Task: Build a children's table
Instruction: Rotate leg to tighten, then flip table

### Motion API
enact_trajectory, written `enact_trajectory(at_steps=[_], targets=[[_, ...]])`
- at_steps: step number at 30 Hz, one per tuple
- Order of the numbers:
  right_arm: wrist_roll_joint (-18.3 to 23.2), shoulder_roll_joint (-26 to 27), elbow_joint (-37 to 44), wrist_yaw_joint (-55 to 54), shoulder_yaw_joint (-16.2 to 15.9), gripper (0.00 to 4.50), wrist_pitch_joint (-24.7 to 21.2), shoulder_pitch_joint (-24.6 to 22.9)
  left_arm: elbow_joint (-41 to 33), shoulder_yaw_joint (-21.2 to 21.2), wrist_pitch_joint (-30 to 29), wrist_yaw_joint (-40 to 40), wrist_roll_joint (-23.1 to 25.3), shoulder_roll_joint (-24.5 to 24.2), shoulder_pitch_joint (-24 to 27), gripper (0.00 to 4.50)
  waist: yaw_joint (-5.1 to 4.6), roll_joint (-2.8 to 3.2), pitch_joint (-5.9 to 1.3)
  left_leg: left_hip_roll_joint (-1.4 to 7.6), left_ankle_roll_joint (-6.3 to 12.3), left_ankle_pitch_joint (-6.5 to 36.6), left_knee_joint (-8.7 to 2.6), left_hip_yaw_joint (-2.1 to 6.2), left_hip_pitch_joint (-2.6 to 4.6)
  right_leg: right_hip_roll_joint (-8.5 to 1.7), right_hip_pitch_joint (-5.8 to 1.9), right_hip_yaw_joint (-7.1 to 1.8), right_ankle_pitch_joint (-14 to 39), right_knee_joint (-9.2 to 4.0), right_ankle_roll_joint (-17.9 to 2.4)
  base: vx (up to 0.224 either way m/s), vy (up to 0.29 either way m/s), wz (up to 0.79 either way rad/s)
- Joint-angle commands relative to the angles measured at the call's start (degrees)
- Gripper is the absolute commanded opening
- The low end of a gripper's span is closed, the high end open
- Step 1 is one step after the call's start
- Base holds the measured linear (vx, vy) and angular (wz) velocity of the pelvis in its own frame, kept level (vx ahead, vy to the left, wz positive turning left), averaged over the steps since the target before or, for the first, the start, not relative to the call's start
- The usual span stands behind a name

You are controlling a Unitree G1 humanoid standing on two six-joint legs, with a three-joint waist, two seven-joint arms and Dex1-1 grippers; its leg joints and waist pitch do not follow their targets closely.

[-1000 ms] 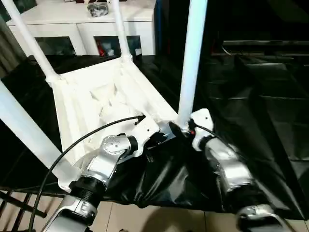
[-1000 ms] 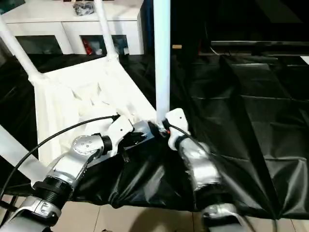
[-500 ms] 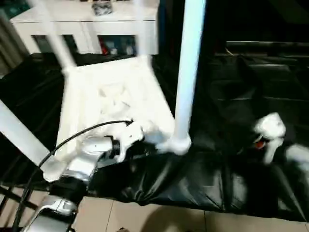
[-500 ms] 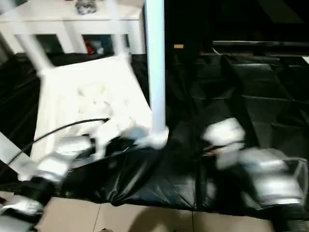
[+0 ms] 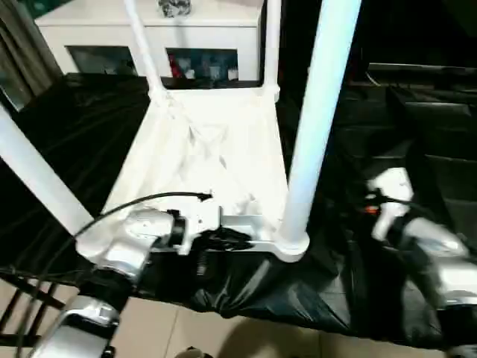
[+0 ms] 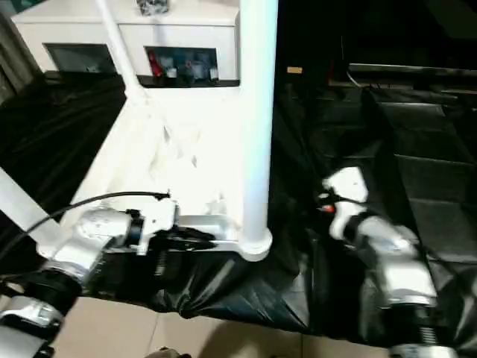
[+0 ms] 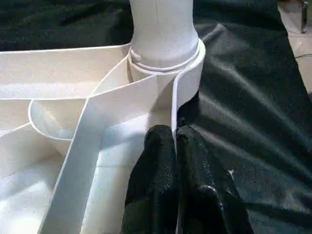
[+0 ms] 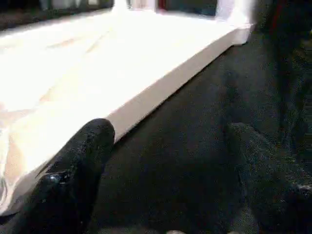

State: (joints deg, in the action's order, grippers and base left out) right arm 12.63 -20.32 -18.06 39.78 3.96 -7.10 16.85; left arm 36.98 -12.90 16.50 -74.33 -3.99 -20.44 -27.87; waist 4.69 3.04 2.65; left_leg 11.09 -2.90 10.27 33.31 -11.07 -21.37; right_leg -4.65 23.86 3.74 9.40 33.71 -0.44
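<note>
The children's table lies upside down on black cloth, its white tabletop [image 5: 209, 149] showing the ribbed underside and four white legs standing up from the corner sockets. The near right leg [image 5: 320, 112] sits in its socket [image 7: 165, 53]. My left gripper [image 5: 227, 240] is shut on the tabletop's thin near rim just beside that socket, with the rim wall between its black fingers [image 7: 158, 161]. My right gripper [image 8: 170, 141] is open and holds nothing. It hovers low over the cloth beside the tabletop's side edge [image 8: 161, 87], and its arm [image 5: 417, 239] is to the right of the table.
A white glass-door cabinet [image 5: 149, 33] stands behind the table. Black cloth [image 5: 417, 134] covers the work surface in folds and hangs over the near edge above the tiled floor [image 5: 194, 332]. A black cable [image 5: 141, 201] loops from my left arm.
My right gripper has left the base of the near right leg and drawn back to the right. The left gripper keeps its hold on the rim. The head view has shifted.
</note>
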Motion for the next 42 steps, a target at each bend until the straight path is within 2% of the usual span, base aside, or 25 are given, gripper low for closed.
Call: enact_trajectory(at_steps=[1, 3, 4, 5, 7, 9, 10, 13, 14, 15, 18, 19, 23, 28, 31, 32, 33, 35, 36, 37, 38, 39, 40, 41, 42], targets=[[-0.7, 1.9, 0.8, -3.8, -0.1, 4.14, -0.2, 1.6, -5.6, 3.6, -1.6, 0.2, -3.9, -2.5, 1.4, 0.73, 0.10, -1.40, -4.23, 2.20, 4.08, 7.9, -3.14, 0.58, 0.44, -3.59, -2.94, -2.21, 12.1, -2.91, -11.7, 0.000, 0.000, 0.00], [-0.6, 3.2, 0.6, -5.0, 0.0, 4.14, -0.2, 2.1, -8.5, 4.6, -2.0, 2.1, -4.0, -3.4, 3.1, 0.86, -0.37, -1.30, -3.78, 2.25, 3.11, 10.4, -3.36, 0.52, 0.58, -3.25, -2.62, -2.18, 13.4, -3.10, -11.9, 0.000, 0.000, 0.00], [-0.6, 3.8, 0.6, -5.4, 0.1, 4.14, -0.3, 2.3, -10.0, 5.3, -2.5, 3.0, -4.5, -3.5, 4.0, 0.94, -0.50, -1.70, -3.48, 2.23, 2.48, 12.3, -3.58, 0.55, 0.60, -3.43, -2.71, -2.28, 15.8, -3.28, -11.4, 0.000, 0.000, 0.00], [-0.5, 4.3, 0.7, -5.8, 0.2, 4.14, -0.4, 2.4, -11.4, 5.9, -3.0, 3.7, -5.0, -3.6, 4.7, 1.05, -0.50, -1.62, -3.32, 2.15, 2.20, 13.3, -3.66, 0.48, 0.82, -3.34, -2.54, -2.29, 17.7, -3.59, -11.0, 0.000, 0.000, 0.00], [-1.0, 5.6, 0.4, -7.5, -0.2, 4.14, -0.5, 3.1, -17.5, 7.5, -8.7, 4.5, -7.5, -4.5, 7.7, 1.11, -0.56, -1.49, -3.35, 2.39, 0.63, 14.8, -3.89, 0.64, 1.16, -3.45, -2.42, -2.57, 19.8, -3.58, -10.1, 0.000, 0.000, 0.00], [-1.2, 6.1, 0.3, -8.2, -0.5, 4.14, -0.6, 3.5, -20.9, 8.1, -12.2, 4.4, -9.1, -5.1, 9.2, 1.30, -0.80, -1.59, -3.27, 2.28, 0.54, 14.2, -4.02, 0.58, 0.98, -3.16, -2.40, -2.61, 18.4, -3.53, -10.3, 0.000, 0.000, 0.00], [-1.5, 7.0, 0.5, -9.1, -1.1, 4.14, -1.1, 4.0, -26.3, 7.9, -17.7, 3.7, -10.8, -6.7, 11.6, 1.40, -0.86, -1.79, -3.31, 2.33, 0.25, 14.3, -3.95, 0.47, 1.20, -3.16, -2.34, -2.67, 17.9, -3.30, -10.6, 0.000, 0.000, 0.00], [-1.7, 8.2, 1.3, -8.8, -3.0, 4.14, -1.8, 4.4, -32.9, 4.8, -24.5, 1.6, -9.9, -11.1, 15.2, 1.58, -1.26, -1.83, -3.16, 2.20, 0.64, 14.3, -4.15, 0.67, 1.07, -3.00, -2.40, -2.74, 17.7, -3.24, -10.3, 0.000, 0.000, 0.00], [-1.7, 8.2, 1.3, -8.8, -3.0, 4.14, -1.8, 4.4, -32.9, 4.8, -24.5, 1.6, -9.9, -11.1, 15.2, 1.71, -1.26, -1.83, -3.16, 2.20, 0.64, 14.3, -4.15, 0.67, 1.07, -3.00, -2.40, -2.74, 17.7, -3.24, -10.3, 0.000, 0.000, 0.00], [-1.5, 8.4, 1.9, -7.8, -4.0, 4.14, -2.2, 4.2, -33.1, 3.1, -24.6, 0.7, -7.4, -12.8, 16.0, 1.71, -1.61, -2.04, -3.00, 1.97, 0.61, 15.1, -4.17, 0.50, 1.12, -2.75, -2.28, -2.77, 18.7, -3.57, -9.8, 0.000, 0.000, 0.00], [-1.2, 8.3, 4.4, -4.3, -6.9, 4.14, -3.1, 3.4, -29.5, 2.1, -21.9, 2.9, -1.2, -13.9, 15.7, 1.71, -1.76, -1.93, -3.07, 1.99, -0.02, 15.3, -4.18, 0.70, 1.13, -2.79, -2.47, -2.89, 18.3, -3.55, -8.4, 0.000, 0.000, 0.00], [-0.6, 7.4, 6.9, -0.8, -9.0, 4.14, -4.0, 2.2, -27.7, 2.3, -20.3, 4.6, 1.2, -14.3, 15.3, 1.71, -1.73, -1.56, -3.17, 2.00, -0.34, 15.3, -4.16, 0.72, 1.23, -2.71, -2.54, -2.90, 16.2, -3.51, -8.5, 0.000, 0.000, 0.00], [0.2, 5.9, 10.3, 2.9, -11.1, 4.14, -5.1, 0.3, -27.8, 2.5, -20.3, 6.9, 2.2, -15.2, 15.3, 1.71, -1.61, -1.69, -3.26, 2.03, -0.24, 15.3, -4.14, 0.76, 1.25, -2.87, -2.64, -2.91, 14.7, -3.31, -9.6, 0.000, 0.000, 0.00], [0.7, 5.3, 12.2, 3.7, -12.2, 4.14, -5.8, -0.9, -28.3, 3.2, -21.8, 10.7, 1.9, -15.8, 14.3, 1.71, -1.23, -1.64, -3.11, 2.05, -0.83, 17.4, -4.17, 0.75, 1.51, -2.89, -2.37, -2.94, 17.6, -3.56, -9.7, 0.000, 0.000, 0.00], [-0.4, 5.3, 11.3, 1.9, -11.4, 4.14, -5.6, -0.8, -30.3, 4.4, -22.9, 10.2, 0.7, -15.2, 15.1, 1.71, -1.30, -1.62, -3.09, 2.03, -1.27, 18.0, -4.24, 0.88, 1.40, -2.97, -2.48, -2.91, 18.9, -3.64, -9.4, 0.000, 0.000, 0.00], [-1.5, 5.5, 9.6, -1.0, -9.8, 4.14, -5.5, -0.3, -33.5, 6.1, -25.1, 10.1, -1.7, -14.5, 16.6, 1.71, -1.28, -1.60, -3.10, 2.00, -1.26, 18.0, -4.24, 0.92, 1.40, -2.95, -2.43, -2.88, 19.0, -3.67, -9.3, 0.000, 0.000, 0.00], [-2.9, 5.4, 7.9, -4.3, -8.1, 4.14, -5.2, 0.0, -37.3, 8.0, -27.9, 10.4, -4.7, -13.9, 18.5, 1.71, -1.26, -0.73, -3.10, 2.18, -2.13, 17.8, -4.39, 1.06, 1.33, -3.15, -2.51, -2.89, 17.9, -3.36, -10.1, 0.000, 0.000, 0.00], [-3.7, 5.3, 6.7, -7.1, -6.4, 4.14, -5.2, 0.1, -41.2, 10.0, -30.6, 11.2, -7.7, -13.4, 20.7, 1.71, -1.31, -1.18, -3.05, 1.95, -2.39, 19.4, -4.14, 0.79, 1.67, -2.81, -2.16, -2.82, 17.8, -3.68, -11.4, 0.000, 0.000, 0.00], [-3.7, 5.2, 6.5, -8.7, -5.1, 4.14, -5.6, -0.2, -43.9, 11.5, -32.1, 12.3, -9.7, -12.9, 22.5, 1.71, -1.17, -0.26, -3.06, 1.91, -2.68, 19.9, -4.10, 0.89, 1.70, -2.80, -2.19, -2.81, 17.5, -3.41, -11.5, 0.000, 0.000, 0.00], [-3.7, 5.1, 6.9, -9.7, -4.4, 4.14, -5.9, -0.5, -45.2, 12.5, -32.6, 13.5, -10.6, -12.4, 23.6, 1.71, -1.55, -1.03, -2.97, 1.79, -2.18, 20.1, -4.24, 0.90, 1.20, -2.62, -2.64, -2.62, 17.8, -3.66, -10.9, 0.000, 0.000, 0.00], [-3.7, 4.9, 7.5, -11.3, -3.1, 4.14, -6.3, -1.2, -47.4, 14.2, -33.3, 15.4, -12.1, -11.5, 25.3, 1.71, -1.39, -0.77, -3.07, 1.77, -2.14, 19.9, -4.10, 0.85, 1.46, -2.57, -2.50, -2.69, 17.6, -3.56, -10.7, 0.000, 0.000, 0.00], [-3.0, 5.0, 10.3, -13.7, -0.7, 4.43, -7.4, -3.6, -50.2, 17.9, -32.0, 22.9, -12.3, -7.4, 28.6, 2.02, -1.50, -0.31, -2.96, 1.74, -1.74, 19.6, -4.08, 0.90, 1.15, -2.62, -2.66, -2.65, 17.7, -3.65, -10.4, 0.000, 0.000, 0.00], [-2.9, 5.8, 14.8, -16.8, 1.8, 4.50, -8.2, -6.5, -51.3, 21.6, -33.6, 35.2, -7.6, -0.6, 30.0, 2.07, -1.57, -0.84, -2.97, 1.88, -1.28, 18.8, -3.91, 0.81, 0.89, -2.51, -2.92, -2.58, 16.7, -3.98, -9.8, 0.000, 0.000, 0.00], [-2.9, 5.8, 14.8, -16.8, 1.8, 4.50, -8.2, -6.5, -51.3, 21.6, -33.6, 35.2, -7.6, -0.6, 30.0, 2.11, -1.88, -1.03, -2.66, 2.07, -1.01, 19.0, -4.11, 0.61, 1.04, -2.15, -2.70, -2.68, 17.0, -4.27, -9.4, 0.000, 0.000, 0.00], [-2.1, 6.7, 17.8, -18.1, 3.1, 4.50, -9.1, -8.2, -52.0, 22.7, -35.9, 40.5, -4.9, 2.3, 30.6, 2.21, -1.69, -1.13, -2.54, 1.64, -0.39, 19.5, -3.66, 0.44, 1.31, -2.04, -2.24, -2.62, 19.6, -4.61, -8.2, 0.000, 0.000, 0.00]])
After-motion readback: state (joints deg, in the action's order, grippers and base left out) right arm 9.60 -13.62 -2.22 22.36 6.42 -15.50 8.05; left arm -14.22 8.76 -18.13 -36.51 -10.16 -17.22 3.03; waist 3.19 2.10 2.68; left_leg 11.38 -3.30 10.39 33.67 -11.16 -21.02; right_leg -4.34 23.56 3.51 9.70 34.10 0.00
